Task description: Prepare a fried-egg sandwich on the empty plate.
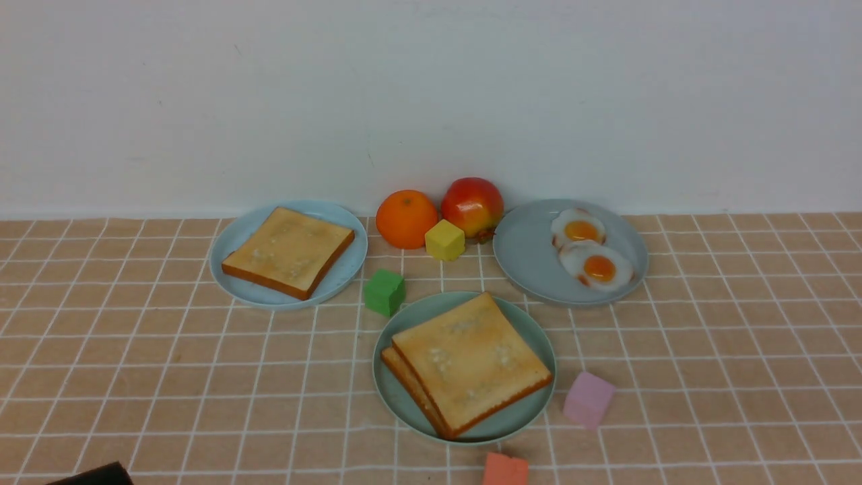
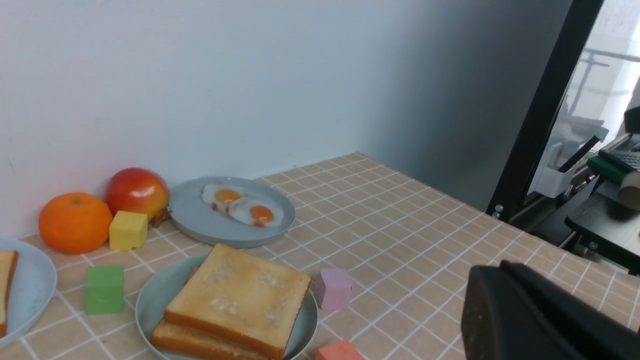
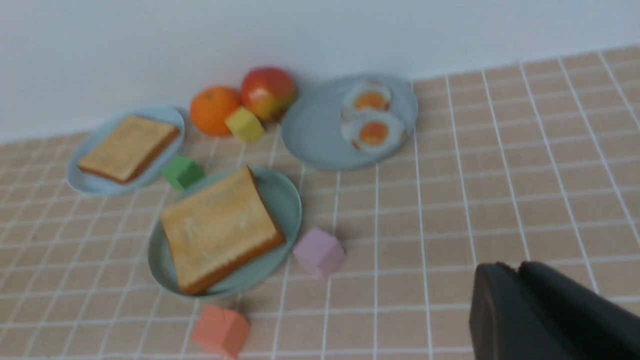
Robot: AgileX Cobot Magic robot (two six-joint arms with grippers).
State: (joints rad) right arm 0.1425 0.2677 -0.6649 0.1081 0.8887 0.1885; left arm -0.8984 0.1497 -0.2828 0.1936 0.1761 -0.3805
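Observation:
Two golden-brown toast slices [image 1: 471, 360] lie stacked, slightly offset, on the mint-green plate [image 1: 532, 327] at the front centre. No egg shows between them. The left wrist view shows the stack [image 2: 240, 300] on that plate [image 2: 150, 295], as does the blurred right wrist view, with the stack [image 3: 217, 230] on the plate [image 3: 285, 200]. My left gripper [image 2: 500, 267] is shut on nothing, over bare table away from the plate; a dark corner of it [image 1: 94, 475] shows at the front left. My right gripper [image 3: 515, 266] is also shut and holds nothing.
Two fried eggs [image 1: 584, 249] lie on a blue-grey plate [image 1: 532, 256] at the back right. A single toast [image 1: 289, 252] sits on the pale blue plate [image 1: 236, 242] at the back left. An orange [image 1: 406, 219], an apple [image 1: 472, 205] and yellow [image 1: 444, 240], green [image 1: 384, 292], pink [image 1: 588, 399] and salmon [image 1: 505, 469] cubes surround the mint plate.

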